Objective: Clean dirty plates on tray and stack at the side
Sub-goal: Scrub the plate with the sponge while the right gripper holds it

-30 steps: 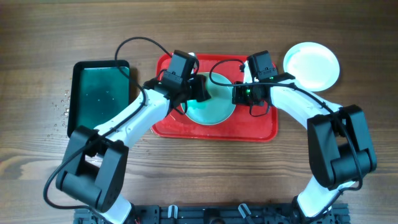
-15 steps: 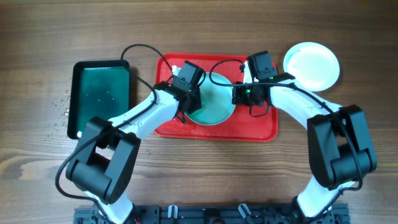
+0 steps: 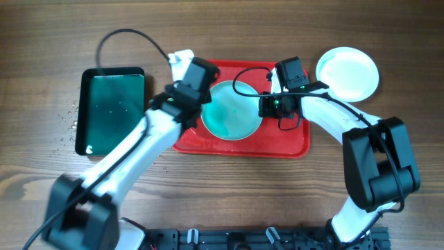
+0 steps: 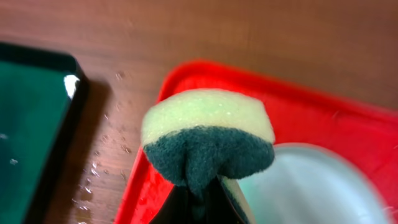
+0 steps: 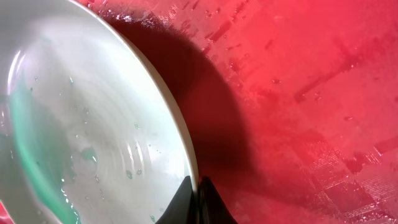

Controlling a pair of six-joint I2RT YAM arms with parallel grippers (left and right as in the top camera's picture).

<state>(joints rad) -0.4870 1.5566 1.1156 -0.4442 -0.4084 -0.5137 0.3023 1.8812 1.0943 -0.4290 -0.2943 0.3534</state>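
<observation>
The right claw [image 5: 196, 198] is pinched on the rim of the aqua plate [image 3: 232, 111] on the red tray [image 3: 284, 142]; the left claw [image 4: 196, 200] is clamped on a sponge [image 4: 208, 140] over the tray's corner. From so thin a grip, the wet rim could be lost. Droplets [image 3: 71, 117] are seen on the table [image 3: 41, 42] by the green tray [image 3: 104, 104]; a white plate [image 3: 348, 71] is set aside.

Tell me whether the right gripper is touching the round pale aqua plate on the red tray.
Touching. In the right wrist view the right gripper pinches the rim of the round pale aqua plate.
</observation>
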